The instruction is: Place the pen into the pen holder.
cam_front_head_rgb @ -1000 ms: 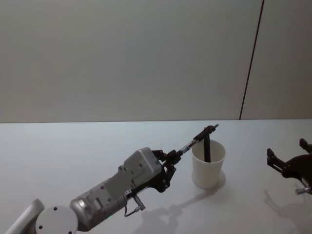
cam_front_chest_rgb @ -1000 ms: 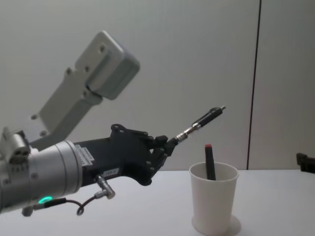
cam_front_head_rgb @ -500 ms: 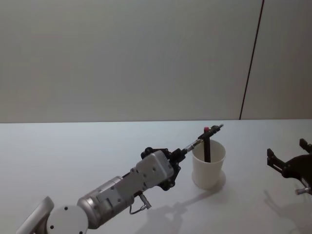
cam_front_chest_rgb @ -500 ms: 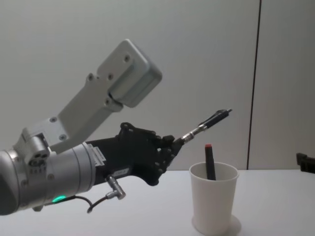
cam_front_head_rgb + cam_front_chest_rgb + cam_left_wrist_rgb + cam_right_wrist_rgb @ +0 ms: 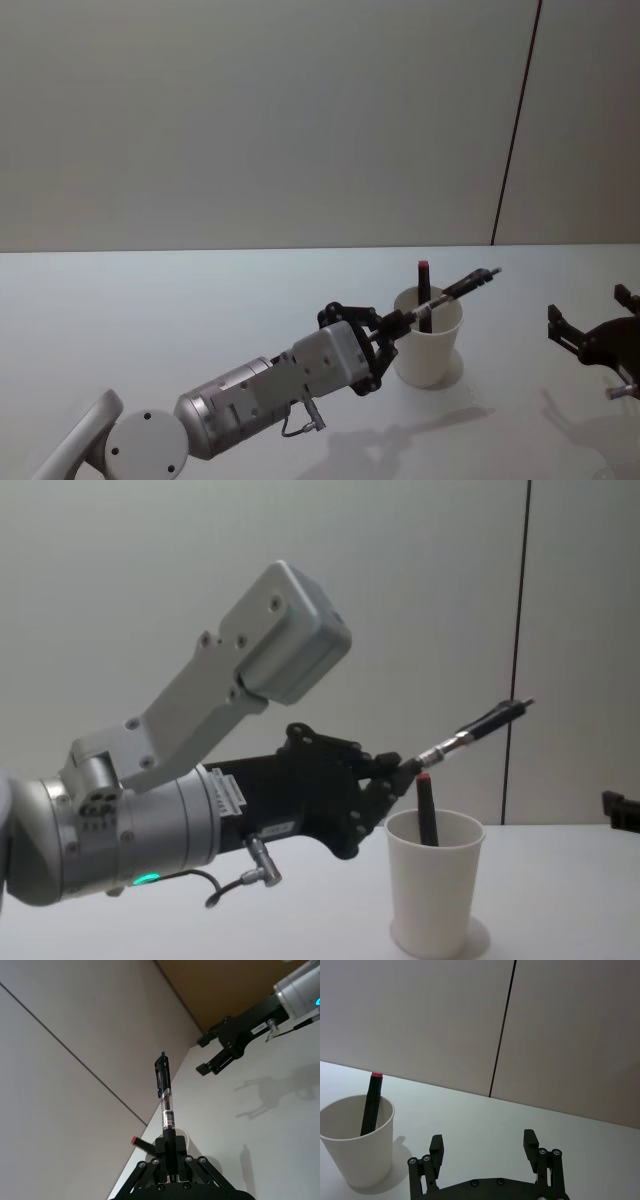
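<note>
Above holder [image 5: 428,358], pen [image 5: 455,290] nib seemingly hidden.

- The white table [image 5: 150,300] is smooth and plain and runs the full width of the head view.
- The pen holder [image 5: 430,355], a white paper cup, stands upright on it, right of centre.
</note>
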